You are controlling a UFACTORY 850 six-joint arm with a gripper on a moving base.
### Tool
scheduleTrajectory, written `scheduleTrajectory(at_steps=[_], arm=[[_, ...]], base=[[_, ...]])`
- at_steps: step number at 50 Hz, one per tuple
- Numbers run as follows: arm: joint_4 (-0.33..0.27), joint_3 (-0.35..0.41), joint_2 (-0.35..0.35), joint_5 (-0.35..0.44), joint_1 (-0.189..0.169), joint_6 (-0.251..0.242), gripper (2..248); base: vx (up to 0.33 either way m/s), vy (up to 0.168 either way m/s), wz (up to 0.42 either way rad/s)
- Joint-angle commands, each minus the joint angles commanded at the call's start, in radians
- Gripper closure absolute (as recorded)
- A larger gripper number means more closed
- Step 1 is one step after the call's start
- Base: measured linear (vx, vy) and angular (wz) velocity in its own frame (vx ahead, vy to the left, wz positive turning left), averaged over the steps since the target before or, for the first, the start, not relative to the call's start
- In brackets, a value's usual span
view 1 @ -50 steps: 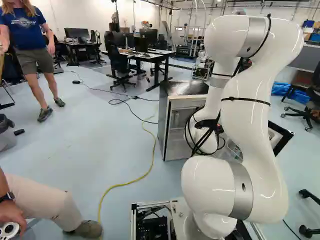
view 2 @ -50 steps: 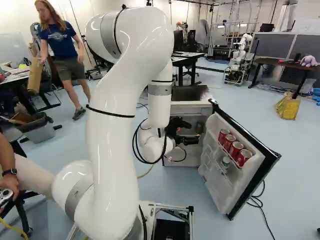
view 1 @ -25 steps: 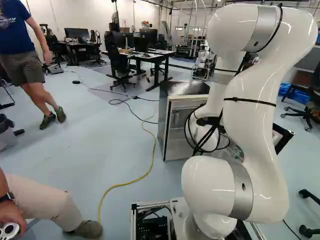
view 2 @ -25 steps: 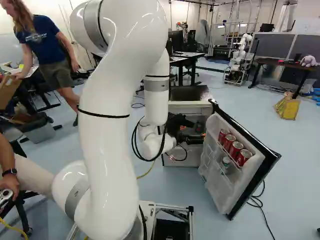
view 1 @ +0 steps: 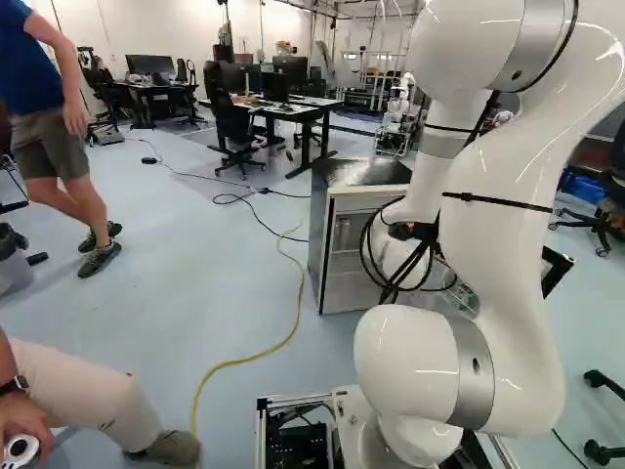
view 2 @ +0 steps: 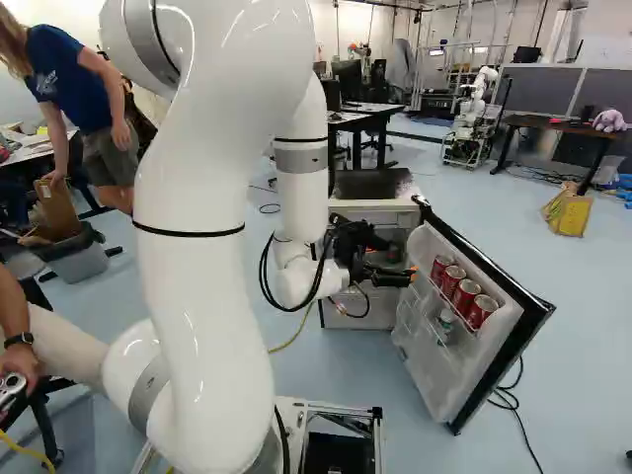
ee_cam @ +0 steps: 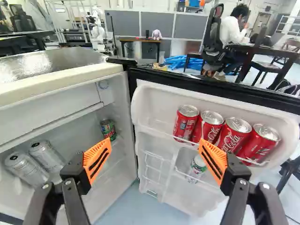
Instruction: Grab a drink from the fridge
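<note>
Jaws: spread, nothing between. Red cans, four: in door rack. Hinge-end can: best approached squarely, centred between pads, rack's front edge cleared before closing.

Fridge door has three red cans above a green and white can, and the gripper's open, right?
Not three: the wrist view shows four red cans on the fridge door. The green and white can below and the open gripper are right.
</note>
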Motion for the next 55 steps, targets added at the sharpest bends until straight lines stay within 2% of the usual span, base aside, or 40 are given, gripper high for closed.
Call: scheduleTrajectory(at_steps=[20, 55], arm=[[0.11, -0.01, 0.046, -0.059, 0.01, 0.0, 3], [0.309, -0.06, 0.014, -0.147, 0.027, 0.0, 3]], base=[[0.0, 0.0, 0.0], [0.0, 0.0, 0.0]])
